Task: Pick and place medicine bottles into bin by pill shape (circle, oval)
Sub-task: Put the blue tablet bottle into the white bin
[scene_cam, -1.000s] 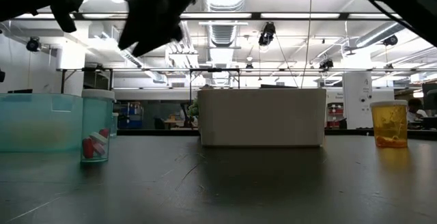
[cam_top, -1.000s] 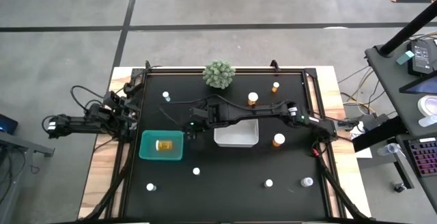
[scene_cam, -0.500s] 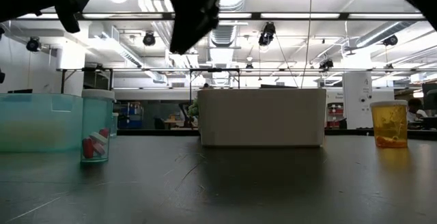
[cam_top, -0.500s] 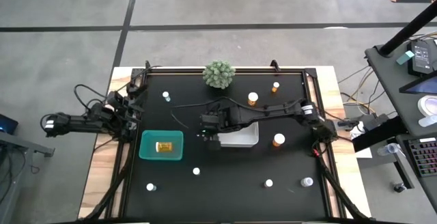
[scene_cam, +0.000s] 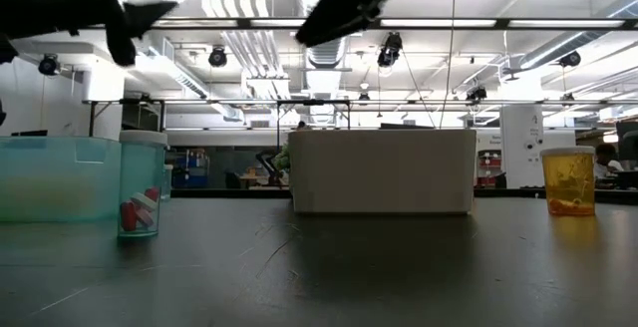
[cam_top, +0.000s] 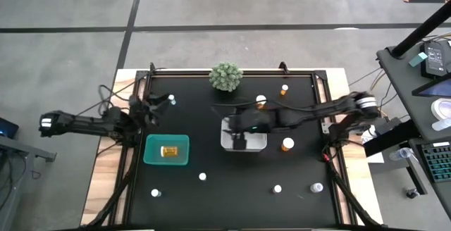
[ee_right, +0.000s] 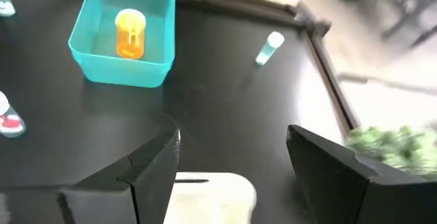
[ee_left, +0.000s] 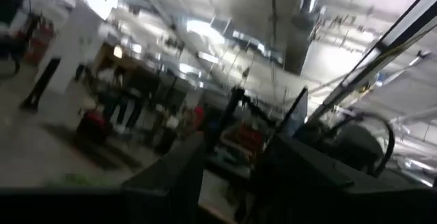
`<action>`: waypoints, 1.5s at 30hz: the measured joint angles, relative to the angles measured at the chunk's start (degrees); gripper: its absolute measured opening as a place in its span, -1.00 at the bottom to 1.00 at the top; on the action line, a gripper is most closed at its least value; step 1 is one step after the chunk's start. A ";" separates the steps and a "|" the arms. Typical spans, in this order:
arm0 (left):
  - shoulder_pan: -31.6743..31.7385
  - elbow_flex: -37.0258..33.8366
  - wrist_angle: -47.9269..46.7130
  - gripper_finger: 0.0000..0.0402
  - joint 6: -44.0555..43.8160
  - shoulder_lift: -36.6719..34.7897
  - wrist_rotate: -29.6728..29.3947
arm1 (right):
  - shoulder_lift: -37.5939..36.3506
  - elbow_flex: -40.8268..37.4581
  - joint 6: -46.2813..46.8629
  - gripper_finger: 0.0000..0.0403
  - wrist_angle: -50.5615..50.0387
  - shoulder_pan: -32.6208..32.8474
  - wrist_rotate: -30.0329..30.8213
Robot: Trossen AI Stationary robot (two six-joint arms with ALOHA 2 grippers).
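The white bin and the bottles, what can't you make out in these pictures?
- White bin contents: right gripper covers it from above; its wall hides them in the low view.
- Pill shapes: bottles too small in the high view.
- Left gripper fingers: left wrist view blurred.

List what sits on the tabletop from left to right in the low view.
Teal bin → clear bottle with red-and-white pills → white bin → amber bottle.

Counted in the high view: two bins, one teal bin (cam_top: 149,158) and one white bin (cam_top: 229,144); one green spiky ball plant (cam_top: 226,77); nine medicine bottles (cam_top: 287,145), eight on the table (cam_top: 232,196) and one inside the teal bin.
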 joint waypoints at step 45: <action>35.99 48.36 -96.30 0.22 -1.66 52.19 8.87 | -29.58 -33.32 -4.59 0.29 24.51 -13.20 -4.54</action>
